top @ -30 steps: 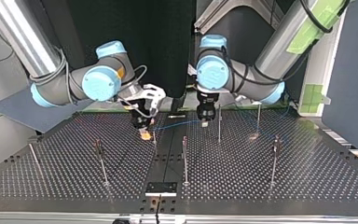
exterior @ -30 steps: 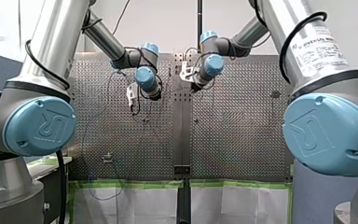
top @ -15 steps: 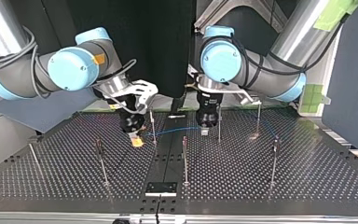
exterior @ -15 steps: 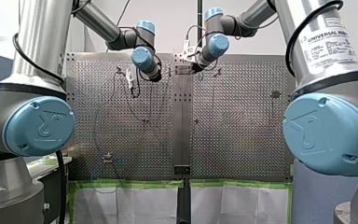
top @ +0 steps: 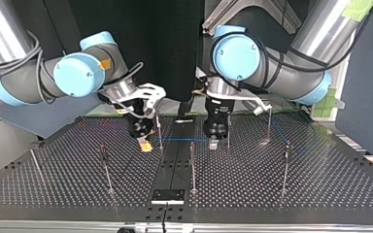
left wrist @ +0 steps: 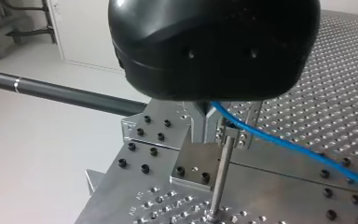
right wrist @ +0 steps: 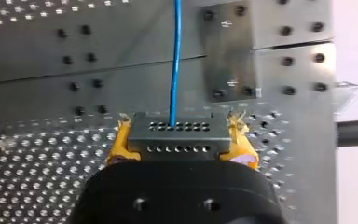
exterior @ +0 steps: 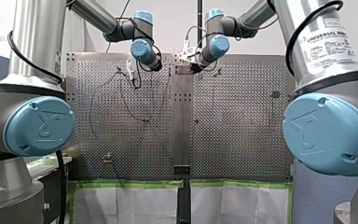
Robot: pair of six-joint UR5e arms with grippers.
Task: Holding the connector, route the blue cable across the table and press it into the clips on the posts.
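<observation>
In the right wrist view my right gripper (right wrist: 179,140) is shut, its yellow pads (right wrist: 120,142) clamping a dark grey connector (right wrist: 177,133) with rows of holes. The blue cable (right wrist: 174,60) leaves the connector straight ahead. In the top view that gripper (top: 146,145) hangs just above the table beside a thin post (top: 159,131). From there the blue cable (top: 179,140) runs level to my left gripper (top: 213,143), which is shut on it. In the left wrist view the cable (left wrist: 279,140) comes out from under my black left gripper (left wrist: 210,116), just above a post (left wrist: 221,177).
Several thin metal posts stand on the perforated table (top: 320,189), among them one (top: 192,165) at the middle, one (top: 285,167) at the top view's right and one (top: 104,167) at its left. A black plate (top: 167,195) lies at the near edge.
Both grippers have come toward the top view's camera and risen higher. The cable between them, slack a second ago, now runs straight and level.
</observation>
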